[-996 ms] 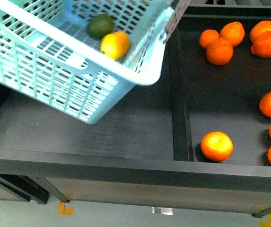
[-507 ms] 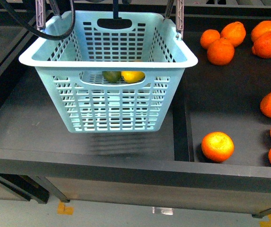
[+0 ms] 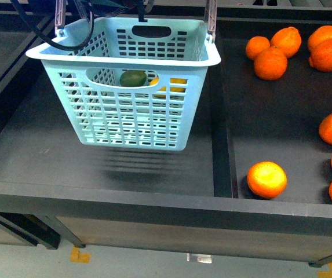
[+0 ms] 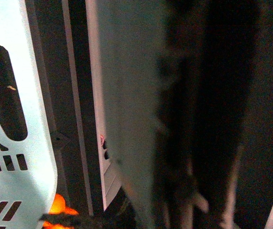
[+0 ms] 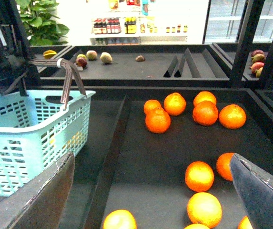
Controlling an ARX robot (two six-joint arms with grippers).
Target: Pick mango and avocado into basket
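Note:
The pale turquoise basket hangs in the air above the dark left shelf tray, slightly tilted. Its brown handles run up out of the front view. The dark green avocado and the yellow mango lie inside it, seen through the slots. My left gripper is shut on the basket handle; it is out of the front view, and the left wrist view is blurred, showing the basket wall, dark shelf edges and some oranges. My right gripper is open and empty over the orange tray, beside the basket.
Several round oranges lie in the right tray, divided from the left tray by a black ridge. The shelf's front edge runs across below. More fruit sits on a far shelf.
The basket swung from a steep tilt at upper left to hanging nearly level, then drifted slightly left and up. The fruit settled inside it.

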